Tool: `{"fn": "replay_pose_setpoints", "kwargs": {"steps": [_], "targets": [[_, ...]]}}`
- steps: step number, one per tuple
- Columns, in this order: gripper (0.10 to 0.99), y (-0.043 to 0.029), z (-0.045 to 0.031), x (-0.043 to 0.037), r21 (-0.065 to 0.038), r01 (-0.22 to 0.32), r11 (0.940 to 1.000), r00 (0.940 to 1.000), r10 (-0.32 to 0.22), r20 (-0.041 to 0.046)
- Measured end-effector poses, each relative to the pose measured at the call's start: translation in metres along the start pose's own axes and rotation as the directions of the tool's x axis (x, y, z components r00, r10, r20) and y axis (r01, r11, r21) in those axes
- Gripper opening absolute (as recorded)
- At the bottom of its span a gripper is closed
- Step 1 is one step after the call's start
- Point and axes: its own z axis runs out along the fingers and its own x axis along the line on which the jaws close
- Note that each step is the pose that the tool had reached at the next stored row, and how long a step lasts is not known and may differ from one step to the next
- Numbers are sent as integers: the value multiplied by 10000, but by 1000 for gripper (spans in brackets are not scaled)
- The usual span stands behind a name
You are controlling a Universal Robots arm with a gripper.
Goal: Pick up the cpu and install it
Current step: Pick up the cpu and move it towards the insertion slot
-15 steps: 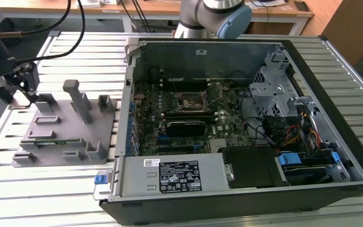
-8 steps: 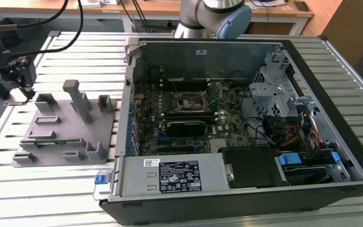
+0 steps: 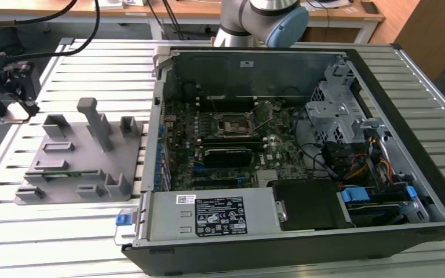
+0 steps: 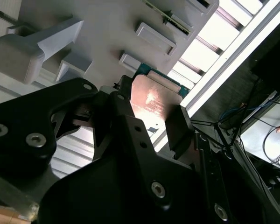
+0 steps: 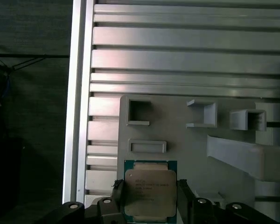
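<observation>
Cpu (image 5: 149, 191) is caught in the tool (image 5: 150, 186), whose two black fingers (image 5: 117, 192) press its opposite edges in both wrist views, silver top facing the first wrist view and the cpu well above the grey fixture (image 5: 191, 140) on the slatted bench (image 5: 177, 60). Pick-up looks to be the step in hand, installing not yet done: the motherboard socket (image 3: 231, 123) sits well apart, inside the open computer case (image 3: 284, 75). Getting it there would, I'd judge, call for a level, firm hold and careful squaring to that socket.
</observation>
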Motion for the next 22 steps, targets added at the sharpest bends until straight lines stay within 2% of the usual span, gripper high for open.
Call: {"fn": "replay_pose_setpoints", "kwargs": {"steps": [5, 13, 22], "targets": [[533, 11, -178, 3, -17, 0, 10000, 10000, 0, 1], [533, 26, -417, 6, -18, -4, 10000, 10000, 4, 1], [533, 46, -733, 10, -19, -4, 10000, 10000, 4, 1]]}}
